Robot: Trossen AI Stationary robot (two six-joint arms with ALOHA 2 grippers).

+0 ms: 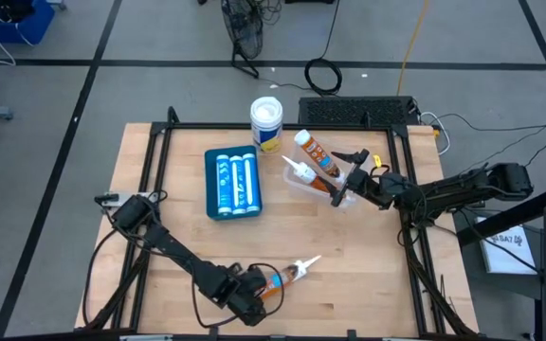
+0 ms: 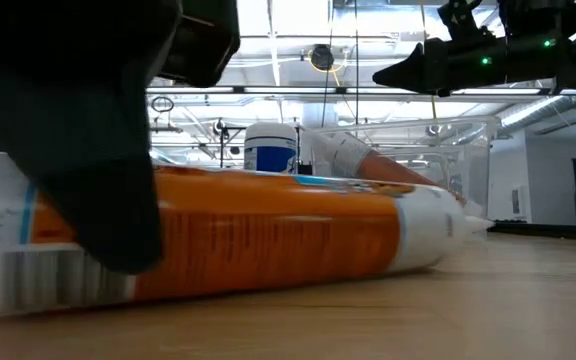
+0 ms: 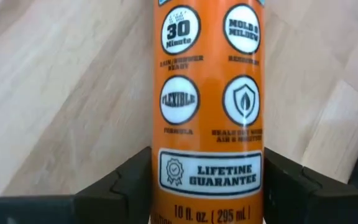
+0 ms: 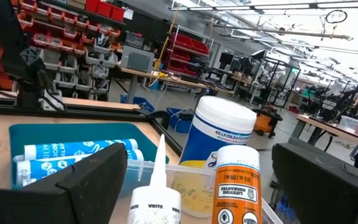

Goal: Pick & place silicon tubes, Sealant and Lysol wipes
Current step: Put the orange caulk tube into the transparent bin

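Observation:
An orange sealant tube point(image 1: 287, 277) lies on its side on the wood table near the front edge, nozzle toward the far right. My left gripper point(image 1: 259, 289) is shut on it. My right gripper point(image 1: 344, 182) hangs open above a clear tub point(image 1: 297, 189), which holds two more orange tubes. The Lysol wipes canister point(image 1: 266, 123) stands upright behind the tub. Three blue-and-white silicone tubes lie side by side in a blue tray point(image 1: 211, 189). My left gripper pinches the orange tube's round body near its flat rear end point(image 3: 161, 180) between its two fingers point(image 3: 123, 186), one on each side. The fingers come steeply from above and lie across the tube. The tube rests along its length on the table point(image 2: 268, 240).
Bare wood lies around the held tube and between the front edge and the blue tray. A black frame point(image 1: 159, 152) runs along the table's sides. Cables and a dark box point(image 1: 358, 111) sit past the far edge.

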